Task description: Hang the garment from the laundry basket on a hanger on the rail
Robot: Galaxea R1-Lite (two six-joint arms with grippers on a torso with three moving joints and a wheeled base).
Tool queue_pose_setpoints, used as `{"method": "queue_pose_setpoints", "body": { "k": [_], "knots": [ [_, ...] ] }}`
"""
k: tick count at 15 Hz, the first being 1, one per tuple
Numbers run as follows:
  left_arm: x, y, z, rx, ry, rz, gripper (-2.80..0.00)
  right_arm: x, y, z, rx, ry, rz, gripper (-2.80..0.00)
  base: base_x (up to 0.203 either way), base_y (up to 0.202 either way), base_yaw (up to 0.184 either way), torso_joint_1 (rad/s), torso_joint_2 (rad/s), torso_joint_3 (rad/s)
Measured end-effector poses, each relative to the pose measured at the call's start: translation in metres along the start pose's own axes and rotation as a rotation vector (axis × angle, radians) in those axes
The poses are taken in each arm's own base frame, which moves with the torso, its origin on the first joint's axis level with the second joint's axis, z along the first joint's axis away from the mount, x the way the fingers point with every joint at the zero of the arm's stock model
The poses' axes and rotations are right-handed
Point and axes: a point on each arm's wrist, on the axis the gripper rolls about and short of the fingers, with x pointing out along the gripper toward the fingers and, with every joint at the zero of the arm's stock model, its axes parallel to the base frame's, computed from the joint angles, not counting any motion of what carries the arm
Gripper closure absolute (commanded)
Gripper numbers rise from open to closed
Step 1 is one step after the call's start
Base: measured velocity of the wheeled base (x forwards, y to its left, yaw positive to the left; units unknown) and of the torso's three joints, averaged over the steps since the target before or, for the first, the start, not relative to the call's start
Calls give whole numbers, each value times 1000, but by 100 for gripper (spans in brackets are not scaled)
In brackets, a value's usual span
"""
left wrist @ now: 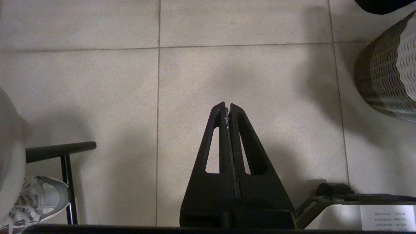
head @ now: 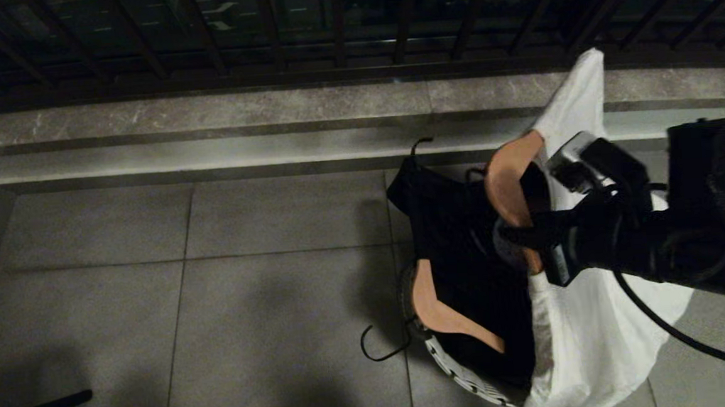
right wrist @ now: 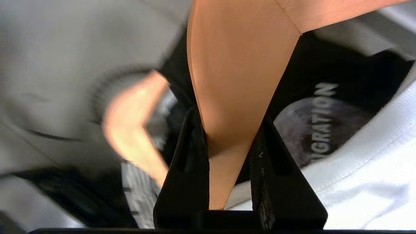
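The grey tiled floor (head: 154, 292) fills most of the head view, with a stone ledge (head: 206, 112) across the upper part of the frame and dark balustrade bars (head: 276, 26) along the top edge. At the right of the frame the robot's right arm (head: 703, 220) reaches in from the edge.

A white garment (head: 597, 334) hangs in the right of the frame, from a peak near the ledge down to the bottom edge, draped on a tan wooden hanger (head: 509, 182). Just left of it a black garment (head: 460, 254) stands up out of the laundry basket (head: 467, 376), whose speckled rim shows at the lower centre-right of the frame; in the left wrist view the basket's woven side sits at the right edge (left wrist: 386, 74). A second tan hanger (head: 444, 312) lies in that black garment, its dark wire hook (head: 381, 347) reaching out over the floor to the left of the basket.

The right tool (head: 515, 235) sits at centre-right of the head view, closed on the upper hanger; the right wrist view shows the tan wood (right wrist: 234, 97) pinched between the two black fingers (right wrist: 191, 156), with the white cloth (right wrist: 373, 162) at lower right and a printed black garment (right wrist: 325, 120) behind it.

The left tool (left wrist: 226, 110) points down at bare tiles, its fingers pressed together and empty. A dark bar on a stand (left wrist: 60, 151) and a pale sneaker (left wrist: 39, 198) lie at the lower left of that view.
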Motion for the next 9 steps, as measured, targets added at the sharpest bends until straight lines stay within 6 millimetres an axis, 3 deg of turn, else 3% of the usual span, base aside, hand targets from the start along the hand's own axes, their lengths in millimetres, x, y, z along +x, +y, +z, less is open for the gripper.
{"method": "queue_pose_setpoints", "body": {
  "k": [6,9],
  "knots": [
    [0,0,0,0,0,0,0,-108,-6,53,276,-240,266,0,0,0,0,0,0,0],
    [0,0,0,0,0,0,0,-159,-2,61,346,-316,363,0,0,0,0,0,0,0]
  ]
}}
